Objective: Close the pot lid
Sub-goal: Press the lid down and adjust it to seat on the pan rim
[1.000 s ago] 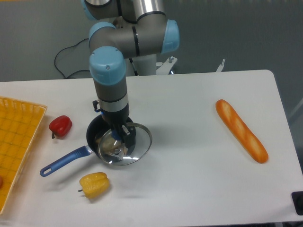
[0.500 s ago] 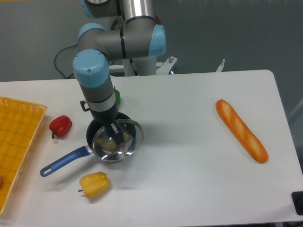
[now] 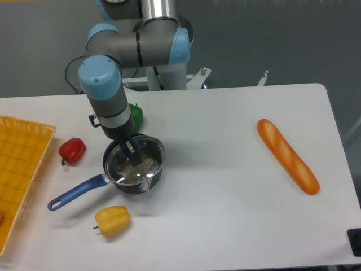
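The two-finger gripper pinches the small blue knob of the round clear glass lid, which sits nearly square over the small black saucepan. Placing step; next, seat it level and release.

Baguette, red, yellow, perhaps green pepper; yellow tray.

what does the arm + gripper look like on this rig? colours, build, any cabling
The arm is built of grey and silver cylindrical links with light blue caps on the joints. A silver band rings the wrist. The gripper is small, dark and two-fingered. A black cable loops beyond the table's back edge. No markings are legible.
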Controlling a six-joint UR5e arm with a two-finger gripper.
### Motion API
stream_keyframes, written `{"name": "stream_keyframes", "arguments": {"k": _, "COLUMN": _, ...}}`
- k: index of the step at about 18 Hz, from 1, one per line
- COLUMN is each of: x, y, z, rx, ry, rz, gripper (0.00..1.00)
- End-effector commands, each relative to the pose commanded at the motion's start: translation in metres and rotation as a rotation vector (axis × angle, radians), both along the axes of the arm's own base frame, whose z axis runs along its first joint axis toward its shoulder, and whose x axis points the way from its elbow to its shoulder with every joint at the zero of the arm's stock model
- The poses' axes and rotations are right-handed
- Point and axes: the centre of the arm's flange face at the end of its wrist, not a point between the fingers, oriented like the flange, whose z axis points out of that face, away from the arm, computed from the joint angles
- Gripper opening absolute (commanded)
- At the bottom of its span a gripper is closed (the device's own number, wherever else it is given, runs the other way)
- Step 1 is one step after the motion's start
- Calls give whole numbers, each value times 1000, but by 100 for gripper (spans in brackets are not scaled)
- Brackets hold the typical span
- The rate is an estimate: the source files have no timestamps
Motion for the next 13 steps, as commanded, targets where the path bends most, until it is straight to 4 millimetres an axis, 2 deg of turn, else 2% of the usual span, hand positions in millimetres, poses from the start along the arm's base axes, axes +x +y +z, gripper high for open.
{"name": "stream_keyframes", "arguments": {"k": 5, "x": 1, "y": -2, "z": -9, "rx": -14, "ry": -9, "rz": -3, "gripper": 44}}
{"name": "stream_keyframes", "arguments": {"k": 13, "x": 1, "y": -2, "z": -12, "rx": -31, "ry": 8, "rz": -4, "gripper": 44}}
